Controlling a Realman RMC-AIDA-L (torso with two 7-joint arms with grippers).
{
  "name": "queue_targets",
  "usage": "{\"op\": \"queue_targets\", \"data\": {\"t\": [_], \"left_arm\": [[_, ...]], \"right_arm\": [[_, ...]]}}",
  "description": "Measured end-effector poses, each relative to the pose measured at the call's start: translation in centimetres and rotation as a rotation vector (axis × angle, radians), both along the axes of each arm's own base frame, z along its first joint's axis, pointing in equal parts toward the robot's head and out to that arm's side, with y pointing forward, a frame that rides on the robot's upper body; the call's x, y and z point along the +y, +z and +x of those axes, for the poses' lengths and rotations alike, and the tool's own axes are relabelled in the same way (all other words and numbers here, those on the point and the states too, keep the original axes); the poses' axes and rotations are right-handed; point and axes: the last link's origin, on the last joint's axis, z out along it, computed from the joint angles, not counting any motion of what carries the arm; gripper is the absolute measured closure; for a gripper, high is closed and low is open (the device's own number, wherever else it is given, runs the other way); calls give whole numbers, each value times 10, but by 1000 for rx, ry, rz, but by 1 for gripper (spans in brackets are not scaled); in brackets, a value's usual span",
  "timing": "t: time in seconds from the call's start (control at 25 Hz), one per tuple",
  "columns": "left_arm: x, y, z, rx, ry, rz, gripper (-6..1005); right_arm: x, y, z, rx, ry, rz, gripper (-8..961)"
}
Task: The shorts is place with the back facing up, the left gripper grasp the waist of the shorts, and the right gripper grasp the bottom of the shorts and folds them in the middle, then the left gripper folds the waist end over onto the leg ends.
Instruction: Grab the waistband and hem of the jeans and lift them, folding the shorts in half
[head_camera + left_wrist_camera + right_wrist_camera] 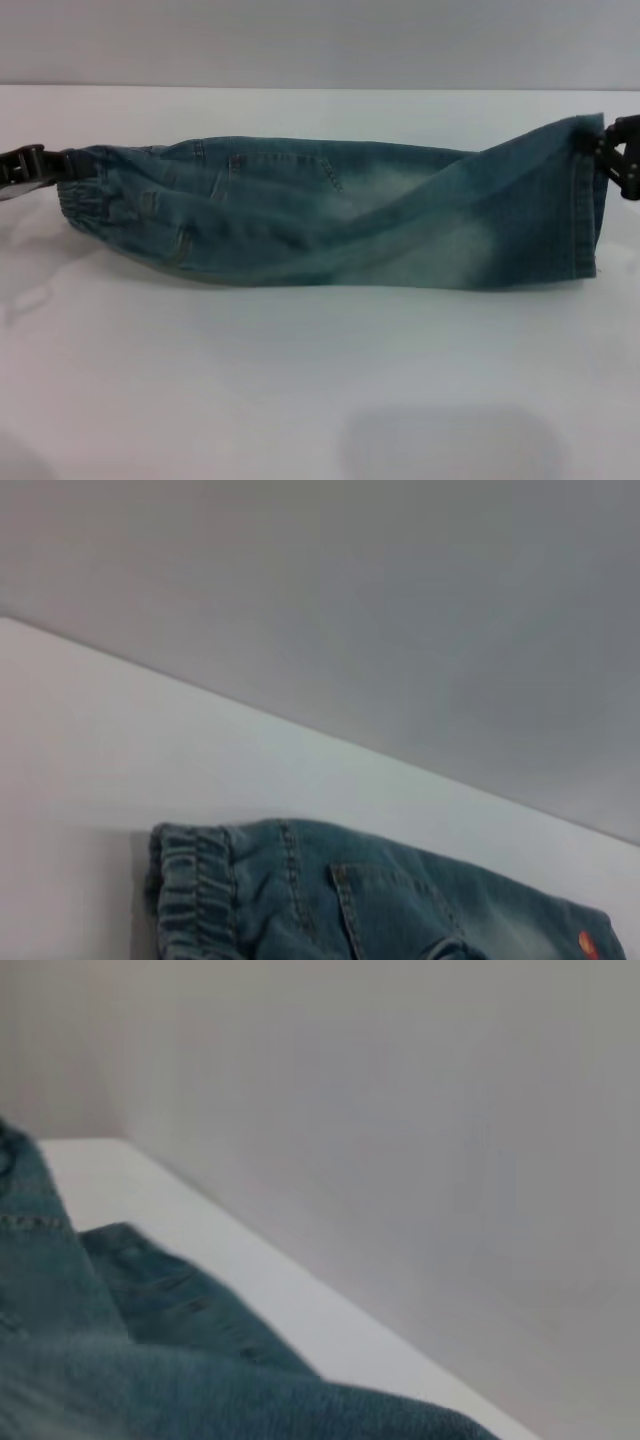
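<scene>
- The shorts (330,215) lay stretched sideways across the surface (300,400), folded lengthwise into a long band.
- The waist of the shorts (85,190) was at the left end, and the leg ends (588,200) were at the right end.
- The left gripper (30,163) was at the far left edge of the head view, touching the waist end at its rear corner.
- The right gripper (622,155) was at the far right edge, against the upper rear corner of the leg ends, which rose above the surface there.
- The surface extended in front of the shorts and behind them to a wall (320,40).
</scene>
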Motion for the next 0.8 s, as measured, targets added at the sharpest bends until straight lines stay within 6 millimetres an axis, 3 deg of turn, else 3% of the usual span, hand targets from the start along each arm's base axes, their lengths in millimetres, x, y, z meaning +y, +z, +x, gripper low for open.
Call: {"op": "queue_targets", "data": {"t": [0.8], "left_arm": [[26,-20,12,23,8,114,908]], "right_arm": [[26,-31,16,-12,-157,117,877]]}}
